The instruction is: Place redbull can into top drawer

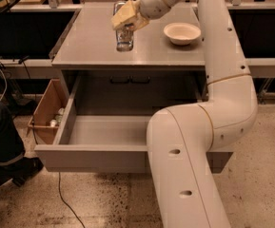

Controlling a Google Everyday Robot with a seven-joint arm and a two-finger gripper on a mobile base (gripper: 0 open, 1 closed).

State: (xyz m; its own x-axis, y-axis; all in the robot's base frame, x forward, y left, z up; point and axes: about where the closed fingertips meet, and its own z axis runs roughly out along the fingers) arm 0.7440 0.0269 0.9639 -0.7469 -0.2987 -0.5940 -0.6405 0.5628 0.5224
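Observation:
The redbull can (124, 38) is a slim silver can, upright over the grey cabinet top (94, 46), left of centre. My gripper (125, 22) reaches in from the upper right, and its cream fingers (122, 14) are shut around the can's middle. I cannot tell whether the can's base touches the surface. The top drawer (96, 158) is pulled out wide below the cabinet's front edge. Its inside (108, 129) is bare.
A cream round bowl (181, 32) sits on the cabinet top to the right of the can. A brown cardboard box (45, 109) with small items stands left of the drawer. A person's leg and shoe (4, 148) are at far left. My arm (199, 146) covers the drawer's right part.

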